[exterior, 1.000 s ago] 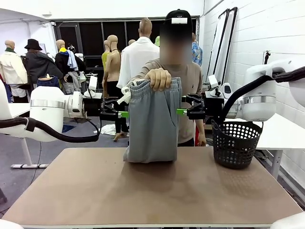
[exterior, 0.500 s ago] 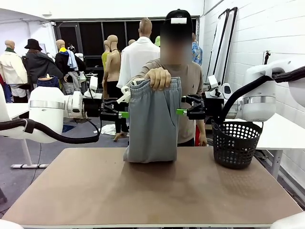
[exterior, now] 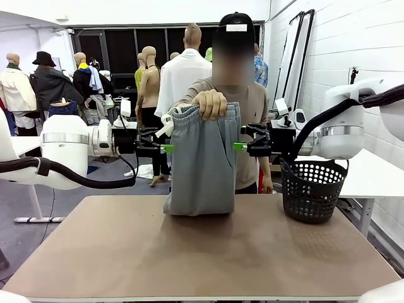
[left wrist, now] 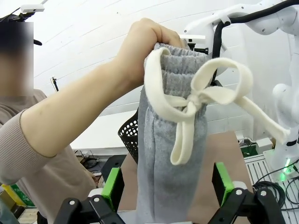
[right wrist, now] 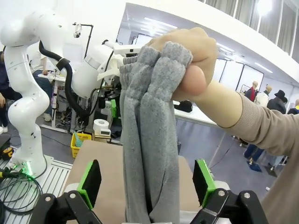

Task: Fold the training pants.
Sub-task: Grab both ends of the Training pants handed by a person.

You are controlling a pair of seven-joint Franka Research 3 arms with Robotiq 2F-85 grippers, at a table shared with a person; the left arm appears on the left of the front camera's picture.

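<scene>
The left gripper [exterior: 165, 149] and right gripper [exterior: 240, 146] edge slightly inward, jaws wide, straddling the side edges of the pants [exterior: 202, 161]. The pants hang mid-scene from a hand [exterior: 210, 104], hem on the table [exterior: 189, 252]. A grasp looks imminent.

hand [exterior: 210, 104] holding training pants [exterior: 202, 164] (hanging), basket [exterior: 310, 189] nearby

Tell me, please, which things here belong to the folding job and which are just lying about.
Job in hand:
pants, held up by the waistband in the person's hand
left gripper and right gripper, open, flanking the pants
table

Lying about:
basket, at the right
</scene>
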